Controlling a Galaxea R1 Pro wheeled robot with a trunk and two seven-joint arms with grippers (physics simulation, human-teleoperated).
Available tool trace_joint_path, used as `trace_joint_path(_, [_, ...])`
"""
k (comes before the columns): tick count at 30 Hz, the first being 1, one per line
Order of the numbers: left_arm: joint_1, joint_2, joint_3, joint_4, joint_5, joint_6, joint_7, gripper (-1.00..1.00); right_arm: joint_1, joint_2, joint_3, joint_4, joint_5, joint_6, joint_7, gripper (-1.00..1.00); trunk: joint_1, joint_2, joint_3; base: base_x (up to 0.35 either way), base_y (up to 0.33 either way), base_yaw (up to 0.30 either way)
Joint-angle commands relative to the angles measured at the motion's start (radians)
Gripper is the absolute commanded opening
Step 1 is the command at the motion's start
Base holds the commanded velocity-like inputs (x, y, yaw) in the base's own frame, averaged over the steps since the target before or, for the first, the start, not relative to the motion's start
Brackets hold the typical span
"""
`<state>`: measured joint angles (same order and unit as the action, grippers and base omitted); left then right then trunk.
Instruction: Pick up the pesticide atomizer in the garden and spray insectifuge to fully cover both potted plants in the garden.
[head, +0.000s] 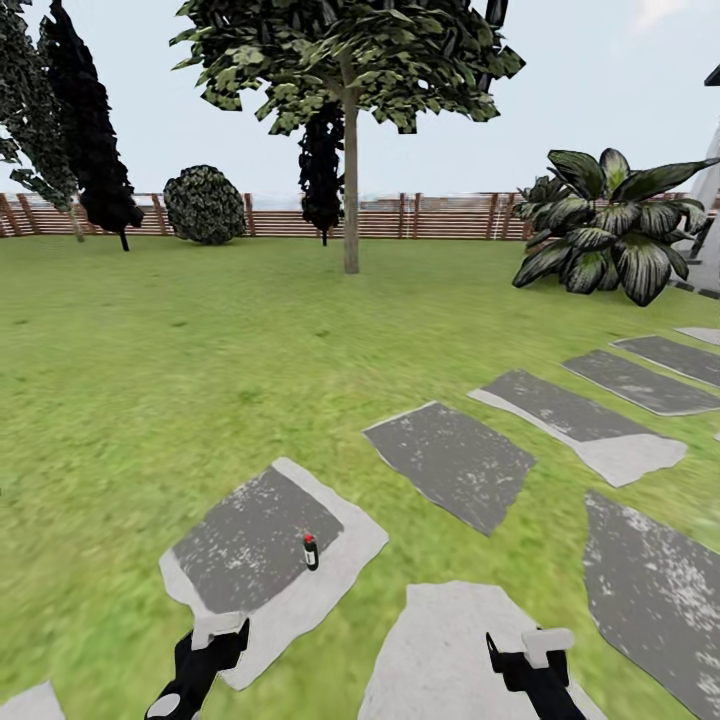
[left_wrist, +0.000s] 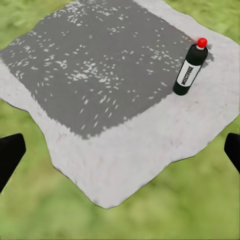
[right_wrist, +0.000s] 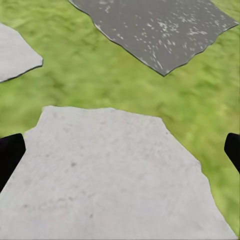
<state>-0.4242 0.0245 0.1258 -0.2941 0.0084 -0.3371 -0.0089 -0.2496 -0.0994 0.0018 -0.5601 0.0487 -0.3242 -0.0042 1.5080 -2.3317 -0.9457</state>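
Atomizer (head: 311, 551) upright on slab (head: 240, 540), 1 to 2 o'clock of left hand (head: 222, 632); ungrasped. Both hands spread, empty. Spraying pending.

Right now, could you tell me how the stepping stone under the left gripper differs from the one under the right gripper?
The stone below the left gripper has a dark grey speckled centre with a pale border; the stone below the right gripper is plain pale grey. The left stone carries the upright pesticide atomizer; the right stone shows nothing standing on it. Both lie flat in the lawn.
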Motion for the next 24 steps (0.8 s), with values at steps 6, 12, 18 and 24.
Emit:
trace_joint_path(6, [-0.001,0.000,0.001,0.001,0.001,-0.003,-0.001,1.00,0.000,0.000,0.000,0.000,0.005,-0.003,0.000,1.00,0.000,0.000,0.002,0.097,0.300,-0.175])
trace_joint_path(12, [-0.001,0.000,0.001,0.001,0.001,-0.003,-0.001,1.00,0.000,0.000,0.001,0.000,0.005,-0.003,0.000,1.00,0.000,0.000,0.005,0.097,0.300,-0.221])
trace_joint_path(18, [-0.001,0.000,0.002,0.001,0.001,-0.003,-0.001,1.00,0.000,0.000,0.000,0.000,0.004,-0.003,0.000,1.00,0.000,0.000,0.006,0.097,0.300,-0.031])
trace_joint_path(24, [-0.001,0.000,0.002,0.001,0.001,-0.002,-0.001,1.00,0.000,0.000,0.000,0.002,0.003,-0.003,0.000,1.00,0.000,0.000,0.006,0.095,0.300,-0.175])
